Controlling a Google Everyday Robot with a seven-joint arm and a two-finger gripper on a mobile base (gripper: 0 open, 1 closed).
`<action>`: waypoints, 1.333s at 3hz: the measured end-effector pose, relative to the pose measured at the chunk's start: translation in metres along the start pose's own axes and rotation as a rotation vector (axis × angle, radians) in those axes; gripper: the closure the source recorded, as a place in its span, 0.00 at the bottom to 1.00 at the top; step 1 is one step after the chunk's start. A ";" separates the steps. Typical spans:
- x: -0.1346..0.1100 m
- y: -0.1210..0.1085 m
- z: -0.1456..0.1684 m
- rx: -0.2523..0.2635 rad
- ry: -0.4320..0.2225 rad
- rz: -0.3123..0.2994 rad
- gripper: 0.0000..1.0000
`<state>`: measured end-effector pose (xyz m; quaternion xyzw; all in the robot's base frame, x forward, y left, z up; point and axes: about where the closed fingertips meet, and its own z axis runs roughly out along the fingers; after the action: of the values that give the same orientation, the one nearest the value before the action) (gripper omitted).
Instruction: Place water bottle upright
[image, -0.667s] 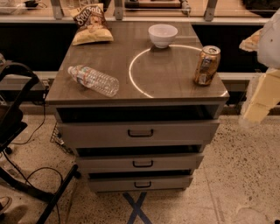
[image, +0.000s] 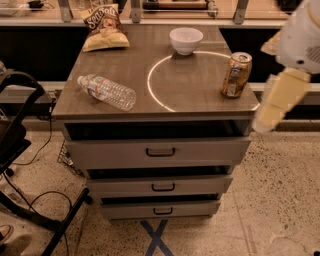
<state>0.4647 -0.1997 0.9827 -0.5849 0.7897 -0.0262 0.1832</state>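
Note:
The water bottle, clear and ribbed with a white cap and a pale label band, lies on its side on the left part of the grey drawer-cabinet top, cap pointing left. My gripper, at the end of the white and cream arm, hangs off the cabinet's right edge, just right of the can and far from the bottle. It holds nothing that I can see.
A golden-brown drink can stands upright near the right edge. A white bowl and a chip bag sit at the back. A white circle is marked on the top. A black frame with cables stands on the floor at left.
The arm has shifted a little to the left, closer to the cabinet's right edge. The bottle, can, bowl and bag have not moved.

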 end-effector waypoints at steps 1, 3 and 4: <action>-0.055 -0.056 0.046 -0.047 -0.003 0.145 0.00; -0.157 -0.098 0.084 -0.064 -0.018 0.380 0.00; -0.154 -0.098 0.086 -0.061 -0.021 0.379 0.00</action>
<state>0.6202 -0.0719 0.9678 -0.4314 0.8841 0.0389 0.1753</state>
